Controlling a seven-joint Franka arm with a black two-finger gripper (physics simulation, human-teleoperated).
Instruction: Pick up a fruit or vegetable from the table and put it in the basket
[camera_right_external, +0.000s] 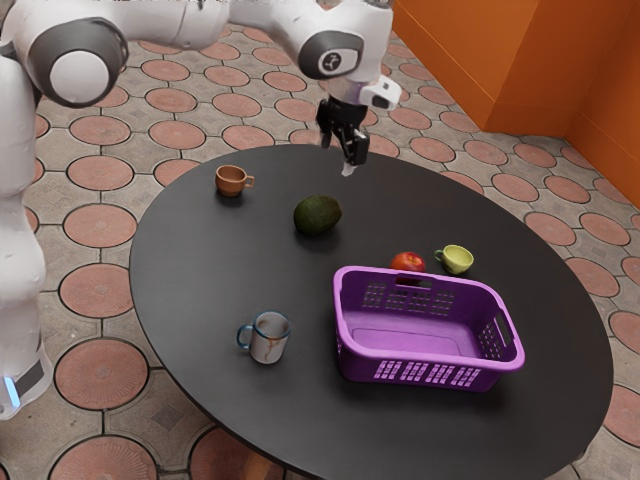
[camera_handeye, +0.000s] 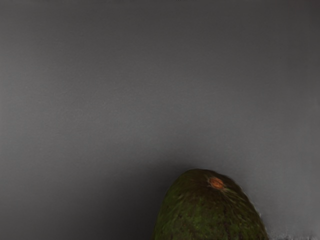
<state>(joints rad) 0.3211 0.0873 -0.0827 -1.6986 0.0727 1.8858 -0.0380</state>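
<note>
The black gripper is above the table's far side in the exterior view, its two fingers apart with nothing visible between them. A dark green avocado lies on the table, lower than the gripper and a little to the exterior view's left of it. The wrist view has one end of the avocado, with a brown-orange stem spot, at its lower edge. A red tomato sits just behind the purple basket, partly covered by its rim. The basket's visible floor is bare.
On the black round table stand a brown cup near the far edge, a yellow-green cup beside the tomato, and a grey-white mug with a blue handle, on the basket's side toward the exterior view's left.
</note>
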